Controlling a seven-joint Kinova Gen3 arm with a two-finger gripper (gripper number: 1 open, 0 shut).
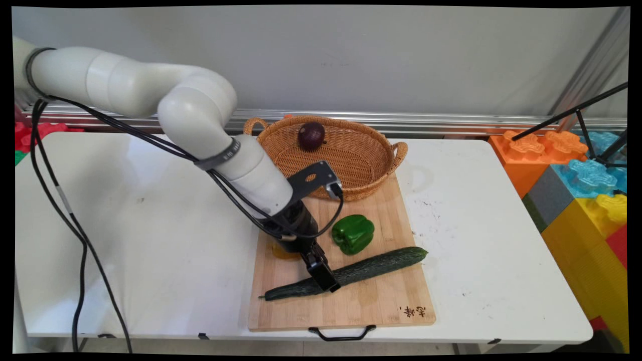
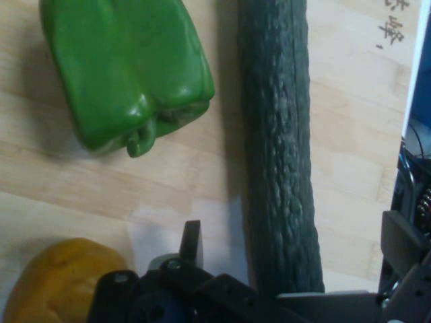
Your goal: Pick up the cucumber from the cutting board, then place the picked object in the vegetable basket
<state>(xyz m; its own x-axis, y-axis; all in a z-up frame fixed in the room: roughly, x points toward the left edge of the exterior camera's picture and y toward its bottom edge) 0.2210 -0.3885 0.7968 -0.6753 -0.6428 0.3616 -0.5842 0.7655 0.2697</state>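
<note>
My gripper [image 1: 325, 277] is low over the wooden cutting board [image 1: 361, 306], astride a long dark green cucumber [image 1: 376, 265] near its left third. In the hand view the gripper [image 2: 296, 232] is open. The cucumber [image 2: 276, 134] runs up between the fingers, with a gap on each side. The left finger [image 2: 192, 239] stands clear of the cucumber's skin. A green bell pepper [image 1: 353, 233] lies just beyond the cucumber and fills the hand view's upper left [image 2: 124, 67]. A yellow-orange fruit [image 2: 60, 286] sits close behind the gripper, mostly hidden by the hand [image 1: 282, 251].
A wicker basket [image 1: 368, 168] stands at the board's far end with a dark red onion [image 1: 311, 136] inside. Big coloured toy blocks [image 1: 582, 190] are stacked off the table's right end. A black tripod leg [image 1: 577, 111] crosses above them.
</note>
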